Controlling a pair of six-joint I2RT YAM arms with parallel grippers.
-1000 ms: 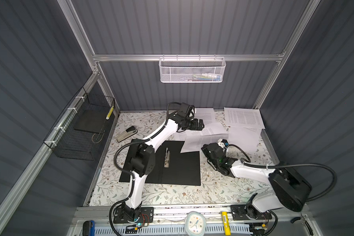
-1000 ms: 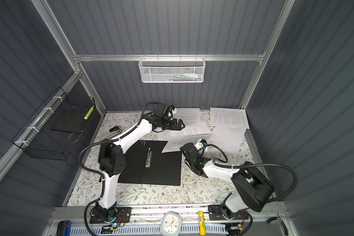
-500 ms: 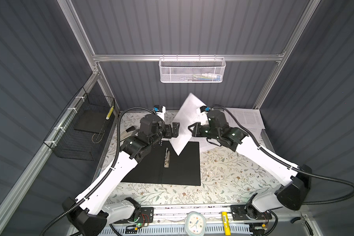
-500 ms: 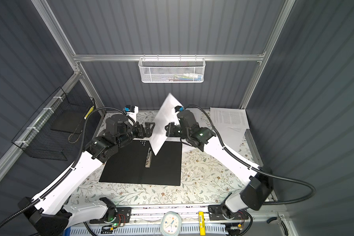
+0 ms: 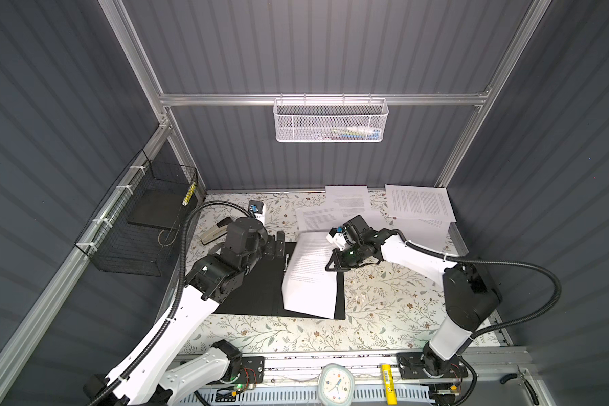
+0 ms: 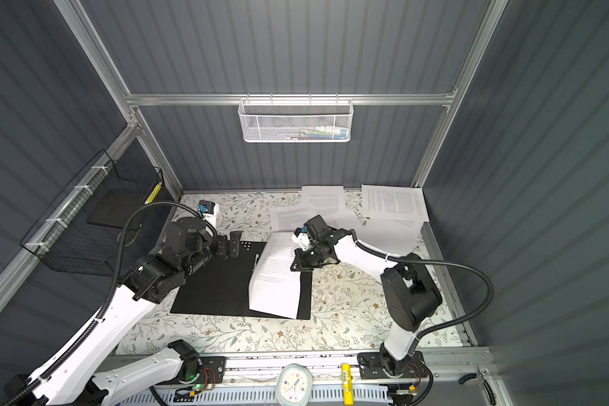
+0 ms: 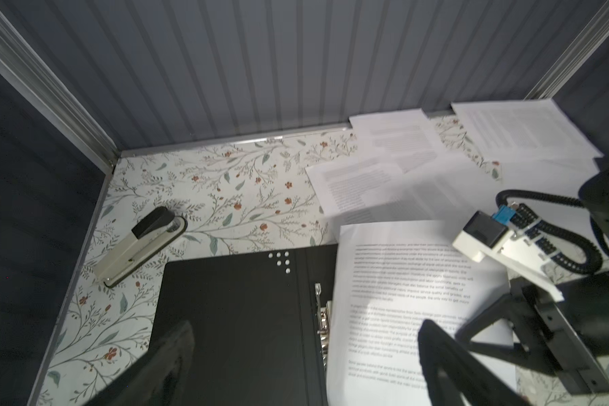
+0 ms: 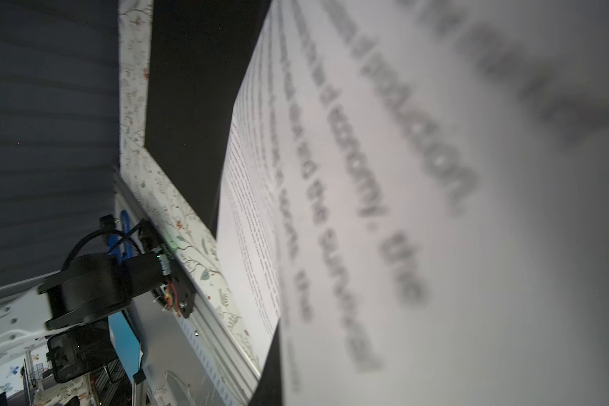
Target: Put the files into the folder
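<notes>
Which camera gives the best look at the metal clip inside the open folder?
The left wrist view: the metal clip sits close and sharp along the folder spine, beside the sheet. In both top views the clip is a thin sliver. The right wrist view misses it.

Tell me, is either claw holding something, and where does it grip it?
The right gripper is shut on a printed paper sheet, pinching the long edge nearest that arm. The left gripper is open and empty.

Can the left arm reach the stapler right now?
Probably yes. The stapler lies in the open on the table beside the folder, and the left end effector is open with nothing between them.
</notes>
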